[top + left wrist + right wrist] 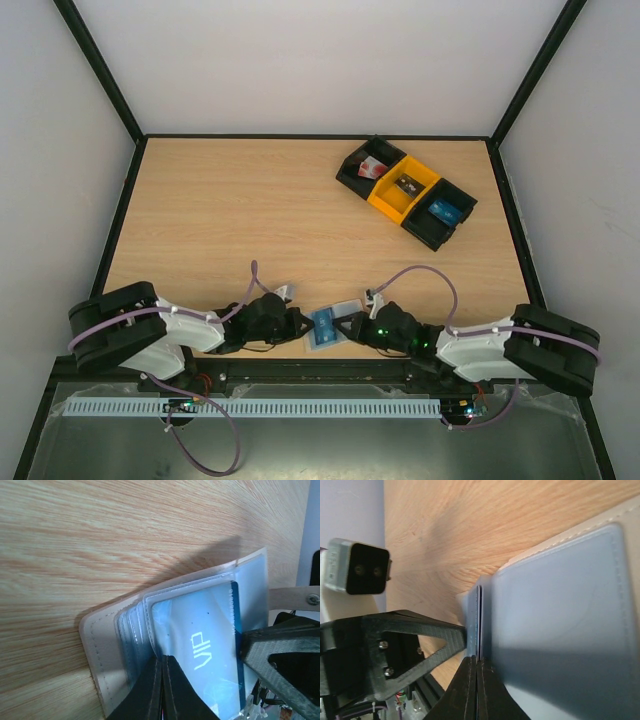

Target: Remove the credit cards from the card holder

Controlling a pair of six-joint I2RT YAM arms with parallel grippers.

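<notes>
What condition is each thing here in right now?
card holder, leaves fanned open, pinched from one side.
credit card, inside a clear pocket.
left gripper, shut on card holder.
right gripper, shut on credit card's edge.
bins, each holding one small item.

Both arms are folded low over the near edge of the surface (250, 200). The left arm (150, 335) is reached in from the left and the right arm (500, 350) from the right, so that the wrists are pointed at each other and the tips are brought close together at the middle. The left pincer (303, 322) is pressed shut, its fingers (150, 690) pinched on the card holder (95, 645). The right pincer (348, 324) is likewise closed flat, with the thin edge of the credit card (200, 645) caught in it.
</notes>
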